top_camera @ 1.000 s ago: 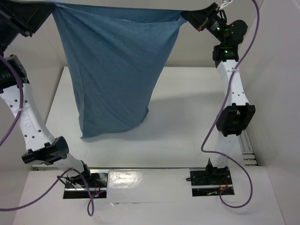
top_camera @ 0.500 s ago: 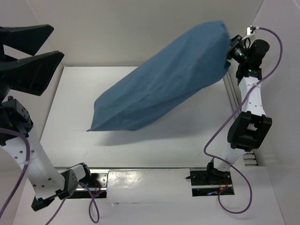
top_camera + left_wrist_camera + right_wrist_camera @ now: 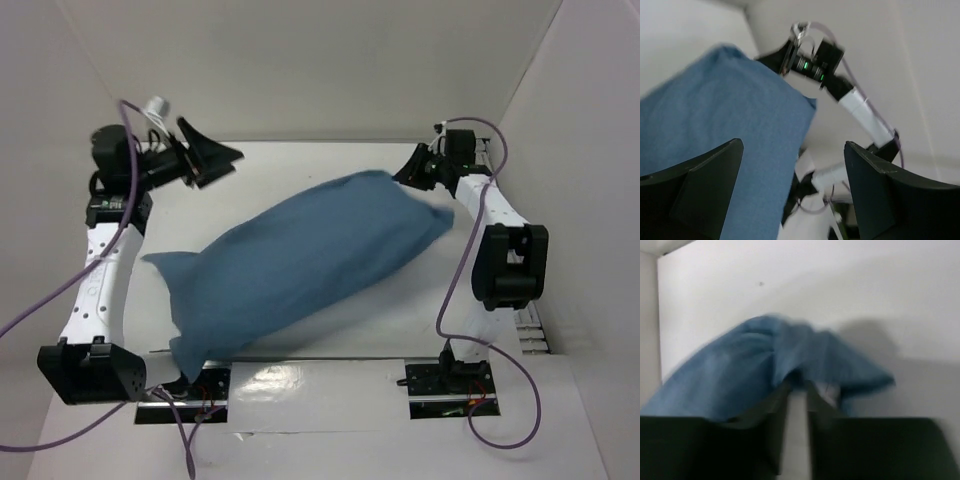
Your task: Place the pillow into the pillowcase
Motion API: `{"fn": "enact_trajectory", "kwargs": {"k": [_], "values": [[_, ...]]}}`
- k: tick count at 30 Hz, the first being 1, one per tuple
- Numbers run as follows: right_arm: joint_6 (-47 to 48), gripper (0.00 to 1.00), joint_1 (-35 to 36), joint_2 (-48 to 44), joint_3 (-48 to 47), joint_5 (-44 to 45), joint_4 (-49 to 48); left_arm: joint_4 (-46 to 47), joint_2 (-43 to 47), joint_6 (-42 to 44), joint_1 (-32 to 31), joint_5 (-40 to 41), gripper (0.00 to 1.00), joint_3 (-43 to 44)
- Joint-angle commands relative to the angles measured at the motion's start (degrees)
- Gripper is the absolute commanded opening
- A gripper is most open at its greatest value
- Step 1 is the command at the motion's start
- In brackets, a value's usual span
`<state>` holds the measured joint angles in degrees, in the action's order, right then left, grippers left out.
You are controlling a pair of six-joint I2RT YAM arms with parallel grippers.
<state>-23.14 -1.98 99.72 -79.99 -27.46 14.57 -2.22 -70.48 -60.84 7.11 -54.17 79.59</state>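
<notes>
From above: the pillowcase [image 3: 300, 265] is down on the table [image 3: 390, 315], plump and bulging, lying slantwise from the near left by the left arm's base up to the far right. The left fingers [image 3: 222, 168] hang at the far left, spread wide with nothing between them, well apart from the cloth. The right fingers [image 3: 408, 172] sit low at the far right, at the case's far corner; from up here I cannot tell how they stand.

Left wrist now: the left fingers [image 3: 794, 145] gape, two dark prongs at the bottom, the blue pillowcase [image 3: 715, 115] beyond them, untouched. Past its far corner, the right arm [image 3: 860, 107], green lights lit.

Right wrist, blurred: the right fingers [image 3: 799, 385] show a thin slit between them, and the pillowcase [image 3: 740, 375] bunches over their tips on the white table [image 3: 850, 295]. Pinching the cloth or only nosing it? I cannot tell
</notes>
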Motion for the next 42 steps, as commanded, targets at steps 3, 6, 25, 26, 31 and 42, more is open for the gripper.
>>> {"fn": "enact_trajectory", "kwargs": {"k": [3,6,25,26,31,42], "values": [[0.7,0.56,0.2,7.6,-8.4,6.2,9.2,-20.3,3.2,16.8,-8.2,1.3,0.93,-5.0],[0.7,0.74,0.7,6.9,-13.2,6.9,14.3,-30.0,2.3,22.5,-15.0,8.4,0.92,-4.2],[1.8,1.0,9.1,-28.0,11.8,25.6,23.6,-42.8,11.2,18.7,-29.1,42.6,1.0,-24.6],[1.8,1.0,9.6,-29.5,12.6,26.1,25.0,-40.5,10.5,18.7,-29.1,40.0,0.95,-26.1],[0.8,1.0,10.9,-32.2,17.7,21.3,26.4,-30.7,2.0,18.7,-29.6,37.8,0.04,-26.1],[-2.4,0.81,13.9,-15.6,18.0,24.7,2.9,-22.9,-19.7,23.7,-26.4,44.2,0.0,1.5]]}}
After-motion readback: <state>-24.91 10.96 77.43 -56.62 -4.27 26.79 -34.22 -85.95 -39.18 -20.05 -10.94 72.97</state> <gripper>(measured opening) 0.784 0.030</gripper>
